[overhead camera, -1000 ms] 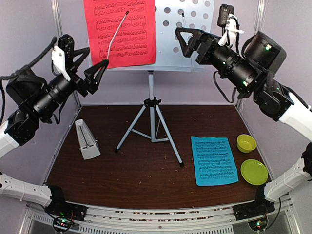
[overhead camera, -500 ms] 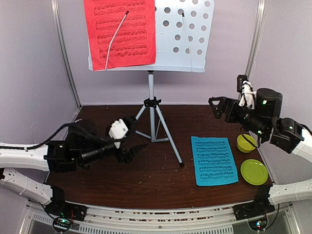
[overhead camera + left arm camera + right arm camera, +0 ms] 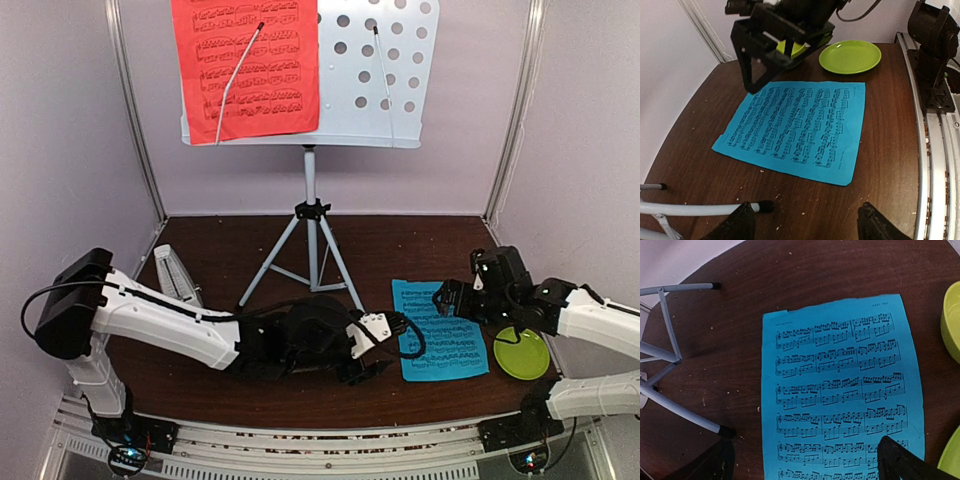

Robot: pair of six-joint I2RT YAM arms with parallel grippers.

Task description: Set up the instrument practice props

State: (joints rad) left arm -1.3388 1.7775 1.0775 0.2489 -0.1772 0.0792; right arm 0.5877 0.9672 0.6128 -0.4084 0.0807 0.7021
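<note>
The pale-blue music-stand desk stands on its silver tripod at the back. The red page is on its left half under a wire clip. The blue page lies flat on the table at right, and shows in the left wrist view and right wrist view. The grey metronome stands at left. My left gripper is open and empty, low by the page's left edge. My right gripper is open and empty, just above the page.
A lime-green plate lies right of the blue page, and a green bowl sits behind it, mostly hidden by my right arm. A black-capped tripod foot rests close to my left fingers. Side walls close in the table.
Both arms came down from the stand's desk to the table. The left arm swept right across the front to the blue page. The right gripper dropped over the page.
</note>
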